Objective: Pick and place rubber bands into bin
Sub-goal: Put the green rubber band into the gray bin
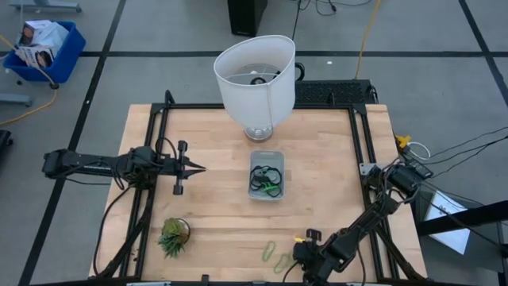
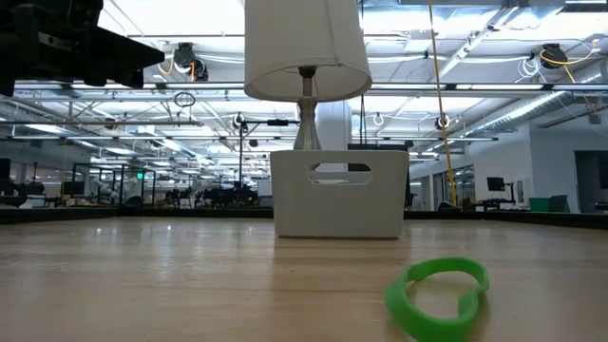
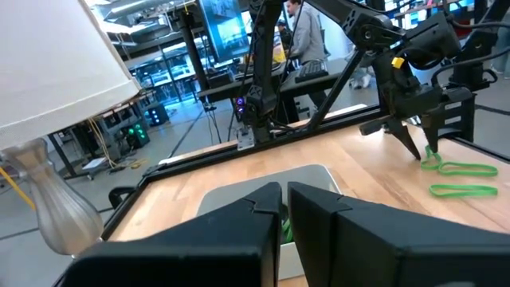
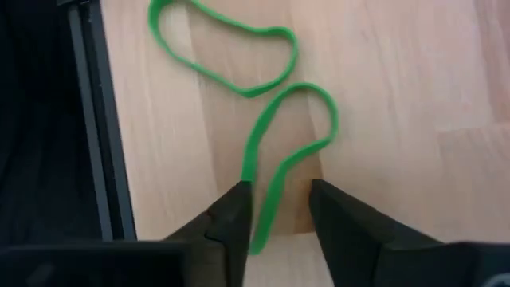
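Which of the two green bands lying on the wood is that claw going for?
The band running between the right claw's fingers. The other green band lies just beyond, outside them.

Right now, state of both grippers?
Left gripper: shut, empty.
Right gripper: open around a thin light green rubber band, not clamped.
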You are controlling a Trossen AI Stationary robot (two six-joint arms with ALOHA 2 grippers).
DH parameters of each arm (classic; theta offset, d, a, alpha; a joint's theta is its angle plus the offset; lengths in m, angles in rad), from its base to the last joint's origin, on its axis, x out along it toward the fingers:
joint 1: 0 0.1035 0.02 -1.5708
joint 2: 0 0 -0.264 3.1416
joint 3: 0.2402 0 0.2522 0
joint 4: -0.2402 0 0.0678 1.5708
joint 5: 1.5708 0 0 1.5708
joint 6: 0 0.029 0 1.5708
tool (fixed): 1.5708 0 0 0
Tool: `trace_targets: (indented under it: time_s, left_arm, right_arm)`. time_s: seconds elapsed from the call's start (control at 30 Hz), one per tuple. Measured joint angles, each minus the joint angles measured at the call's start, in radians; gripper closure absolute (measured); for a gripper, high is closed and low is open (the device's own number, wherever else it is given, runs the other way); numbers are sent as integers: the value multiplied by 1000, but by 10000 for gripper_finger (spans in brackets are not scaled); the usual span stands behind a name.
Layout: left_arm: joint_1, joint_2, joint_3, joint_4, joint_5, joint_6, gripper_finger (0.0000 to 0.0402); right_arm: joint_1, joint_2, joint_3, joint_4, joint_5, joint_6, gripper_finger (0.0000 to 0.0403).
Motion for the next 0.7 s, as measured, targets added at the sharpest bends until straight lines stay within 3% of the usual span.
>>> trace_targets:
  time_s: [0.27, 0.47, 0.7]
  left_arm:
    - [0, 0, 0, -9, 0, -3, 369]
    - [0, 0, 0, -10, 0, -3, 369]
    - [0, 0, 0, -15, -3, 5, 369]
  right_arm:
    - [-3, -10, -1, -7, 14, 4, 395]
    - [-1, -94, -7, -30, 60, -46, 400]
    - [-12, -299, -4, -139, 286, -219, 401]
